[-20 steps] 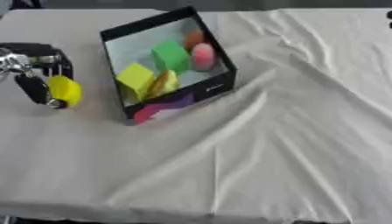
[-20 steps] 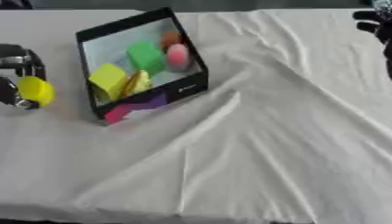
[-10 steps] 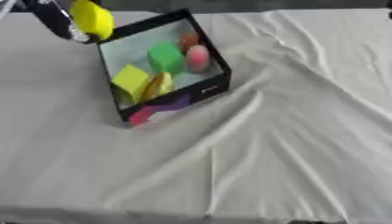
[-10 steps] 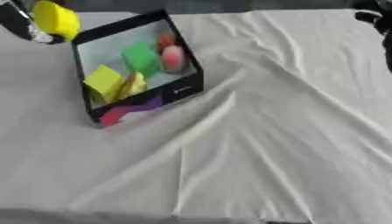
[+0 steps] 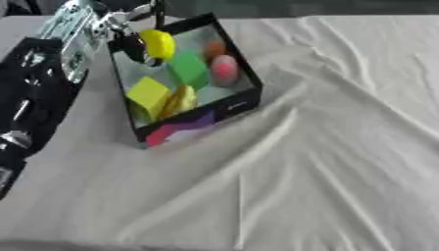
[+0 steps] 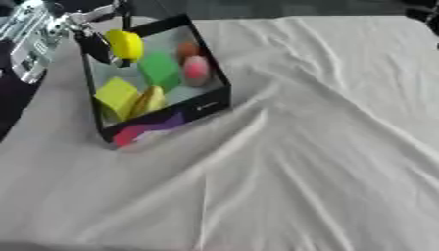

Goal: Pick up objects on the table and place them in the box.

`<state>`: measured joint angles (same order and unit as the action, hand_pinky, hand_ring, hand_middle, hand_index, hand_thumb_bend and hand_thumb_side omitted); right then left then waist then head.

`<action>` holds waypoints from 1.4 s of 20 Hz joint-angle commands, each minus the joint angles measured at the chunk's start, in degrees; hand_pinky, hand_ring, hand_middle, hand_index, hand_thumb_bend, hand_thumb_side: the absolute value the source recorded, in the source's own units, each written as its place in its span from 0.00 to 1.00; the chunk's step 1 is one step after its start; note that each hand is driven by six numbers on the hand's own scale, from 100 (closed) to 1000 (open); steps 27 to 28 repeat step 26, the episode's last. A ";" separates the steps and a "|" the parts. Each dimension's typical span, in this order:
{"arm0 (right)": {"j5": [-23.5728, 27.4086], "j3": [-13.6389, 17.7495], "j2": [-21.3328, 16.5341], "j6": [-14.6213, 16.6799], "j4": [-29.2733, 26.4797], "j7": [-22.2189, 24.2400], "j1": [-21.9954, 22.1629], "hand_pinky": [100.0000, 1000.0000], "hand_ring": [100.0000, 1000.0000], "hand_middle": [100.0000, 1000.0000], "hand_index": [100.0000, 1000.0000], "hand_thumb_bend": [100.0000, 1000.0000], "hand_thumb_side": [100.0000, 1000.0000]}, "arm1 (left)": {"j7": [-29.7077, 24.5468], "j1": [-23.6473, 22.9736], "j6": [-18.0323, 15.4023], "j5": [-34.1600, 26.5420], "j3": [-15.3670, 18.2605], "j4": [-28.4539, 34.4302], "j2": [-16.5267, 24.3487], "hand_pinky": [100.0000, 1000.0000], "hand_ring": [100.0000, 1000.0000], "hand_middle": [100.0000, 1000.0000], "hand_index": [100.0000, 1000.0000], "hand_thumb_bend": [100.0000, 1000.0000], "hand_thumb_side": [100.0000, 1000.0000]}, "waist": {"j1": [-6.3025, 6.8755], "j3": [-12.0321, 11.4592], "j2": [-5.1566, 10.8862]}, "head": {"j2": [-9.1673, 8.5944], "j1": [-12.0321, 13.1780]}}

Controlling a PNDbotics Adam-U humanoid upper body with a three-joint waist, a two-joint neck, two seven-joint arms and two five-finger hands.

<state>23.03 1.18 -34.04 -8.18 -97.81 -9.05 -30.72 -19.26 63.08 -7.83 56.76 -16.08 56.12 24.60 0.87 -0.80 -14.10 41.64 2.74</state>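
Observation:
My left hand [image 5: 137,41] is shut on a round yellow object [image 5: 158,43] and holds it over the far left part of the black box [image 5: 244,100]. The left arm comes in from the view's left edge. Inside the box lie a green cube [image 5: 188,68], a yellow block [image 5: 147,93], a yellow curved piece [image 5: 180,100], a pink egg-shaped thing [image 5: 225,67] and an orange thing [image 5: 212,48]. A dark part of my right hand [image 6: 425,14] shows at the upper right corner in the right eye view.
A wrinkled white cloth [image 5: 326,147] covers the table, with ridges running from the box toward the near edge. The box's front wall carries pink and purple markings [image 5: 176,130].
My left hand has carried the yellow object from the cloth left of the box up and over the box. The whole picture has also shifted, so the camera moved.

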 commanded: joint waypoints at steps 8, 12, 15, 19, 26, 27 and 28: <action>0.48 0.79 -1.54 0.18 -1.53 -0.60 0.51 0.81 0.74 0.73 0.86 0.00 0.55 | 4.79 -0.03 0.23 -12.76 4.14 8.09 3.39 0.76 0.74 0.74 0.85 0.15 0.33 | -0.92 -1.15 0.58 | 0.11 -1.29; 0.77 1.65 -2.32 0.82 -2.34 -1.60 1.28 0.81 0.74 0.73 0.86 0.00 0.54 | 13.18 -6.39 4.79 -35.77 7.28 23.12 8.66 0.74 0.72 0.70 0.82 0.00 0.45 | -0.78 -2.39 1.13 | 1.43 -4.25; 0.52 2.15 -2.75 1.42 -3.10 -2.36 2.00 0.81 0.74 0.74 0.86 0.00 0.53 | 21.06 -13.34 9.51 -51.76 10.44 32.88 12.48 0.75 0.74 0.73 0.84 0.00 0.61 | -0.66 -2.96 1.54 | 1.53 -5.42; 0.25 2.63 -2.82 1.86 -3.27 -3.21 3.21 0.81 0.75 0.74 0.87 0.00 0.55 | 28.87 -22.14 10.95 -67.25 14.32 41.03 14.77 0.75 0.74 0.74 0.84 0.00 0.67 | -0.88 -3.75 1.98 | 1.93 -6.34; -0.28 3.86 -2.17 2.55 -3.09 -4.60 5.67 0.82 0.76 0.75 0.89 0.00 0.56 | 33.13 -34.57 9.76 -75.81 17.19 46.53 15.05 0.75 0.72 0.72 0.85 0.00 0.72 | -1.43 -4.89 2.61 | 1.90 -8.78; -0.28 3.86 -2.17 2.55 -3.09 -4.60 5.67 0.82 0.76 0.75 0.89 0.00 0.56 | 33.13 -34.57 9.76 -75.81 17.19 46.53 15.05 0.75 0.72 0.72 0.85 0.00 0.72 | -1.43 -4.89 2.61 | 1.90 -8.78; -0.28 3.86 -2.17 2.55 -3.09 -4.60 5.67 0.82 0.76 0.75 0.89 0.00 0.56 | 33.13 -34.57 9.76 -75.81 17.19 46.53 15.05 0.75 0.72 0.72 0.85 0.00 0.72 | -1.43 -4.89 2.61 | 1.90 -8.78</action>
